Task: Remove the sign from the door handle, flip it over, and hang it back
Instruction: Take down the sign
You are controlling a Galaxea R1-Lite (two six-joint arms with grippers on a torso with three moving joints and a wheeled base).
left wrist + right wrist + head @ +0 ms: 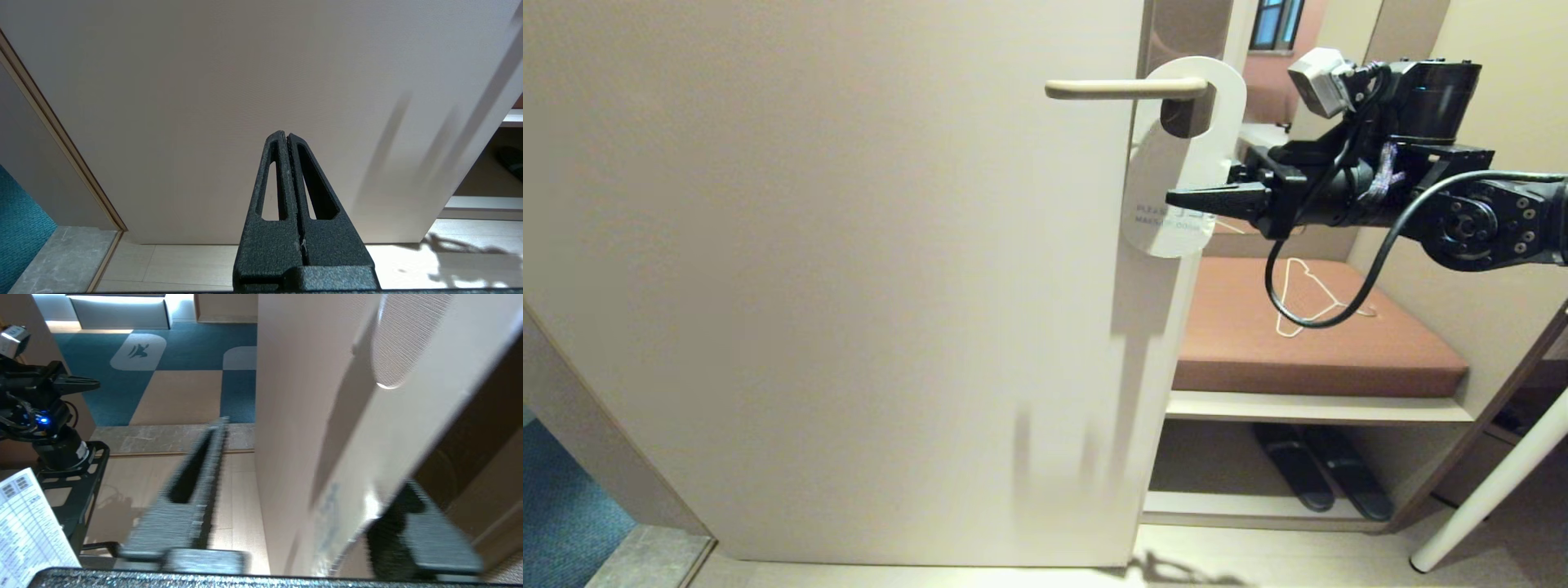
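Sign (1176, 175) partly hides right gripper's (1188, 198) far finger.

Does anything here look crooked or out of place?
The sign hangs tilted on the door handle, its bottom swung toward the door, with the right claw at its lower end. A wire hanger lies loose on the brown bench.

Hotel room entrance indicated: make-up-room sign (1176, 163) hung on door handle (1123, 88), cushioned bench (1307, 327) with slippers (1319, 475) below, patterned corridor carpet (179, 355).
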